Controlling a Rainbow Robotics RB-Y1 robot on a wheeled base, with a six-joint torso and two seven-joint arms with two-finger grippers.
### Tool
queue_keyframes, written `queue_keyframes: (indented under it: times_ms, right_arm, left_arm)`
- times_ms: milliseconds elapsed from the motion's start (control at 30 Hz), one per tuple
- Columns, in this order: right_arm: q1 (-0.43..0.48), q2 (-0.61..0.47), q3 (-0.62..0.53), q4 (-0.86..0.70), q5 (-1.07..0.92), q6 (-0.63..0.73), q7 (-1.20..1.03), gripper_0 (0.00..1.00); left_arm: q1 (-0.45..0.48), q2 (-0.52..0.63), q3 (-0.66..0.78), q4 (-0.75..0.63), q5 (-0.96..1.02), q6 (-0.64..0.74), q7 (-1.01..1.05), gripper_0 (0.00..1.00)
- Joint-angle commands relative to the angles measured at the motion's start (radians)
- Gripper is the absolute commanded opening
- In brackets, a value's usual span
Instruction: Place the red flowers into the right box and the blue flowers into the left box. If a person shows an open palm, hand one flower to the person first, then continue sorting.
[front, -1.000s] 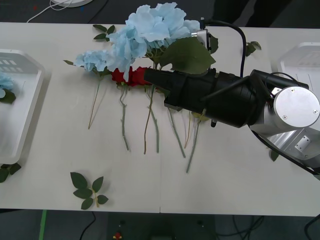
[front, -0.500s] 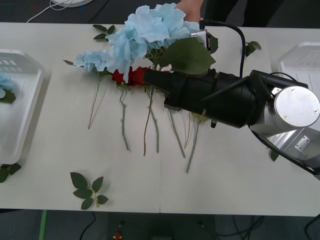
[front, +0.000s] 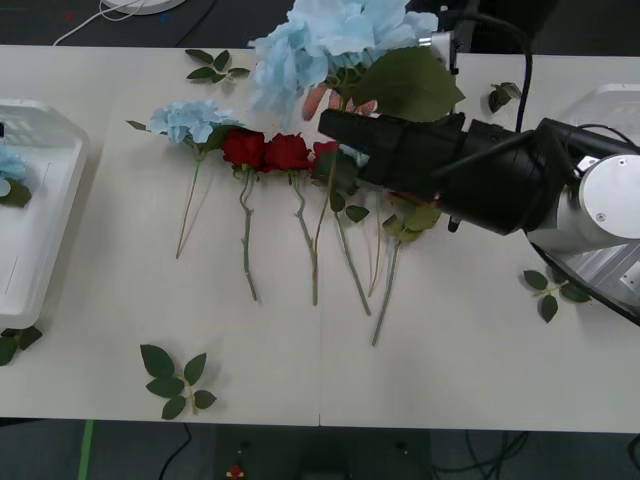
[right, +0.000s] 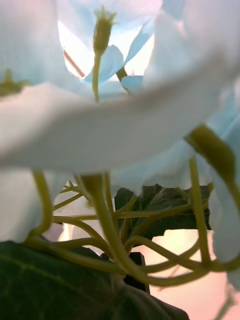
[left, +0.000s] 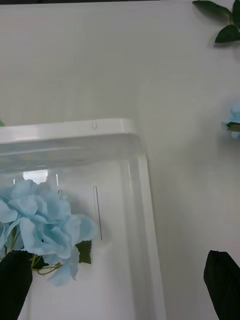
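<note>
Right gripper (front: 340, 125): holding one large fluffy pale-blue flower cluster (front: 330, 40), upper centre, over a person's hand (front: 335, 100)
Red roses (front: 268, 152): three lying mid-table
Small blue flower (front: 185, 118): one lying upper left
Left gripper (left: 120, 280): fingers spread wide, hovering over white tray (left: 142, 170) containing one blue flower (left: 45, 222)

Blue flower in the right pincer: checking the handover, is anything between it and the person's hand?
Nothing visible does. The blue flower, held up by the right pincer, hangs directly over the person's hand, which shows just under the petals.
</note>
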Motion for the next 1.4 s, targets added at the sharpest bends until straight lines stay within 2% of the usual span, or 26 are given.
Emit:
queue_keyframes:
  times_ms: [33, 300, 467, 967, 1400]
  right_arm:
    - [-0.020, -0.069, -0.124, -0.033, 0.067, -0.043, 0.015, 0.00]
    - [-0.023, -0.100, -0.276, 0.030, 0.092, -0.075, 0.025, 0.00]
    - [-0.046, -0.100, -0.351, 0.106, 0.199, -0.075, 0.028, 0.00]
    - [-0.207, 0.017, -0.351, 0.377, 0.590, -0.115, 0.040, 0.00]
    - [-0.218, 0.037, -0.351, 0.398, 0.589, -0.123, 0.028, 0.00]
  left_arm:
    - [-0.045, 0.034, 0.030, -0.017, 0.009, 0.011, -0.057, 1.00]
    - [-0.045, 0.034, 0.030, -0.017, 0.009, 0.011, -0.057, 1.00]
    - [-0.045, 0.034, 0.030, -0.017, 0.009, 0.011, -0.057, 1.00]
    - [-0.045, 0.034, 0.030, -0.017, 0.009, 0.011, -0.057, 1.00]
    - [-0.045, 0.034, 0.030, -0.017, 0.009, 0.011, -0.057, 1.00]
